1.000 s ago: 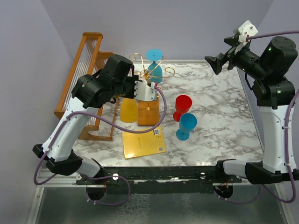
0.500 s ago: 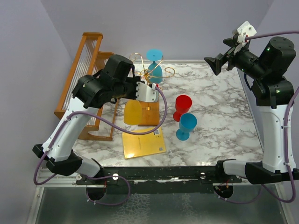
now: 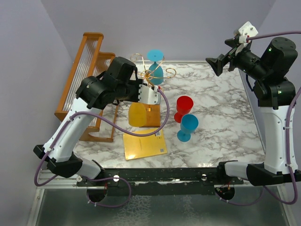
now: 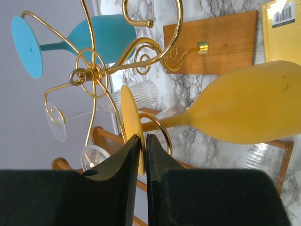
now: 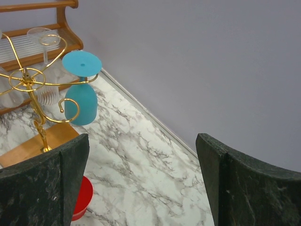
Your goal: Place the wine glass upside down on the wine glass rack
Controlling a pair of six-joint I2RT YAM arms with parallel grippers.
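Observation:
A yellow wine glass (image 3: 138, 114) hangs bowl-down beside the gold wire wine glass rack (image 3: 150, 74), over the rack's wooden base (image 3: 150, 117). In the left wrist view its stem passes through a curled gold arm (image 4: 162, 136) and its bowl (image 4: 249, 103) tilts away. My left gripper (image 4: 140, 136) is just opening around the glass's thin yellow foot (image 4: 129, 113), with only a sliver of light on one side. A teal glass (image 3: 155, 66) hangs upside down on the rack's far side. My right gripper (image 5: 141, 137) stands open and empty, raised at the back right (image 3: 214, 63).
A red glass (image 3: 183, 107) and a blue glass (image 3: 188, 126) stand upright mid-table. A yellow booklet (image 3: 145, 143) lies in front of the rack's base. The large wooden two-tier frame (image 3: 84, 70) stands at the left. Clear glasses (image 4: 56, 120) hang on the rack's far arms.
The yellow glass's bowl has swung to the right and toward the front, tilting more. My left gripper has shifted slightly right with it. The right arm has not moved.

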